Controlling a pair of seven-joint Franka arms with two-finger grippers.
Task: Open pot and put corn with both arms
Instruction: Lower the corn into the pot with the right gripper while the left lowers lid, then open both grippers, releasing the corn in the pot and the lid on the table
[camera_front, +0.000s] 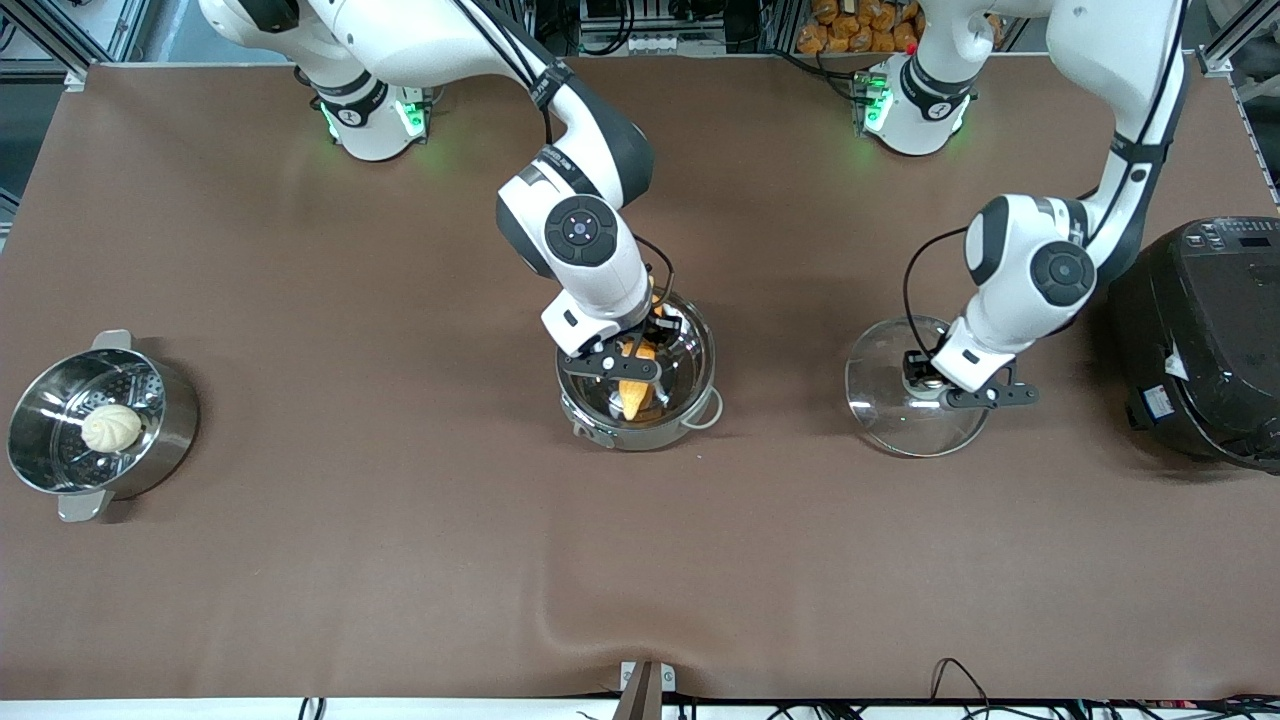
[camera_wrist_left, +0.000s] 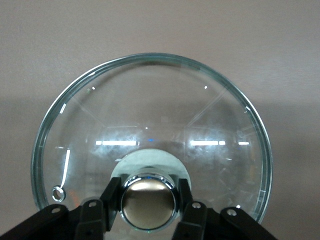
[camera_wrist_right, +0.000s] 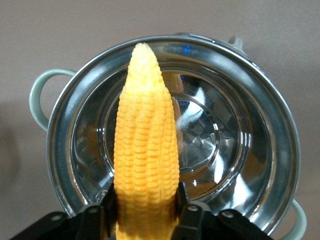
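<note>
Front view, taken from the right arm's end of the bench toward the left arm's: a steel pot with flat tab handles (camera_front: 100, 425) stands holding a pale bun (camera_front: 111, 427), no part of the job. At mid-bench the right hand (camera_front: 628, 366) hangs over the open pot (camera_front: 690, 400), fingers clamped on the corn (camera_front: 634, 392). Next along is the glass lid (camera_front: 885, 415), well apart from the pot, with the left hand (camera_front: 937, 384) at its knob. A black rice cooker (camera_front: 1205, 340) stands at the left arm's end.

Governing relation: the corn sits directly above the pot's mouth, gripped around its middle, long axis running across the pot roughly along a diameter. The cob looks about as long as the pot is wide, so in my judgement the release calls for lowering it clear of the rim first. The right arm alone is placed for it.

Right wrist view shows what the front view hides: the corn (camera_wrist_right: 146, 150) tapering away from the fingers (camera_wrist_right: 192, 220), and a bare pot floor (camera_wrist_right: 225, 145).

Left wrist view shows the fingers (camera_wrist_left: 111, 202) flanking the copper-toned knob (camera_wrist_left: 148, 201) closely, touching or nearly so; whether they press it I cannot tell.
</note>
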